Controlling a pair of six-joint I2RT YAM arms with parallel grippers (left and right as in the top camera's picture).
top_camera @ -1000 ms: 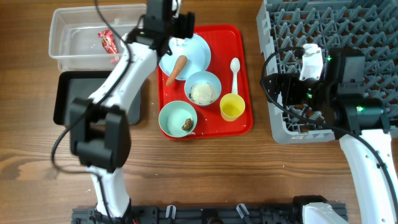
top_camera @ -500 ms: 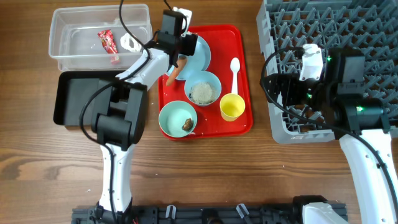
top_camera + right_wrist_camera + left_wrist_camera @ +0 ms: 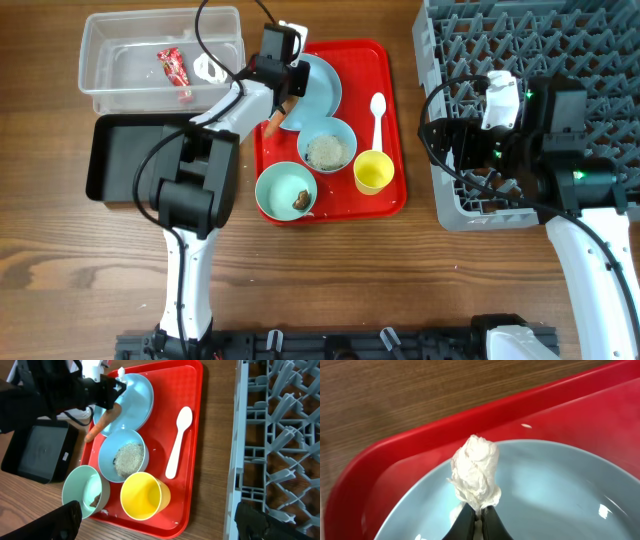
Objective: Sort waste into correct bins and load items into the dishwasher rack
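Left fingers (image 3: 466,524) are clamped together on the lower end of the crumpled white scrap (image 3: 476,472). The scrap stands upright over the light blue plate (image 3: 555,490) on the red tray (image 3: 395,455); contact with the plate cannot be told. Right fingers (image 3: 67,519) are spread wide apart, holding nothing, at the dishwasher rack (image 3: 280,435) edge.

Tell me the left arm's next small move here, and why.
Probably lift the left gripper straight up, clear of the light blue plate, so it can carry its load toward the clear tub. Its fingers are pinched shut on the crumpled white scrap just over the plate, and the red snack wrapper already lies in that tub, so dry waste seems to go there.
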